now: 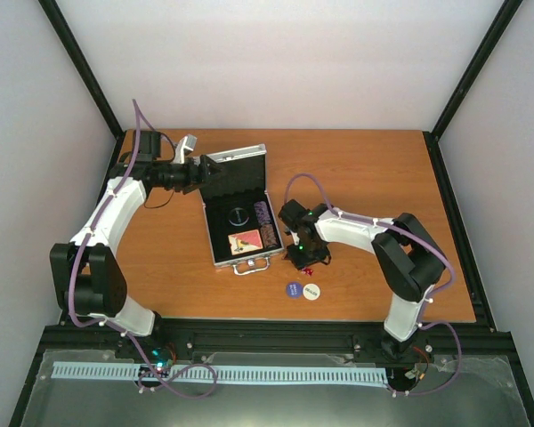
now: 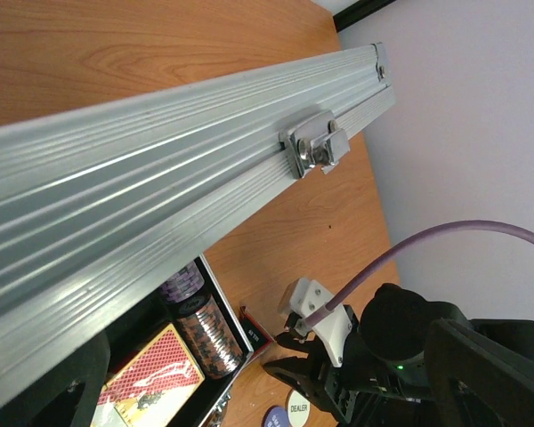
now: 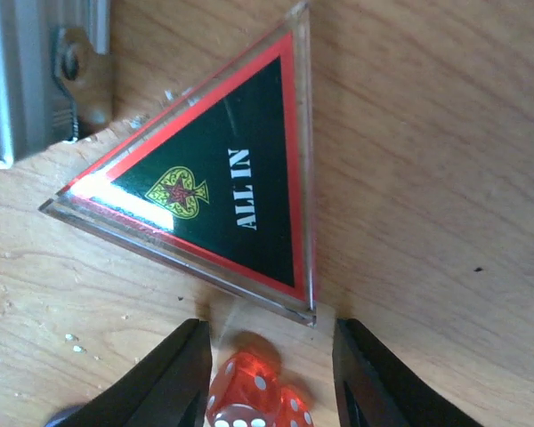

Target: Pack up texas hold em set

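Dice (image 3: 254, 402), red, lie at the bottom of the right wrist view between the fingers of my right gripper (image 3: 269, 342). It stands part-spread astride them, with wood showing beside one finger. Just above lies the black triangle (image 3: 222, 178). In the overhead view the case (image 1: 207, 233) stands open at centre. My left gripper (image 1: 196, 169) is spread wide at its lid (image 1: 236, 173); I cannot tell whether it presses on it.

Bright, even light; white glare on the black triangle (image 3: 214, 178).
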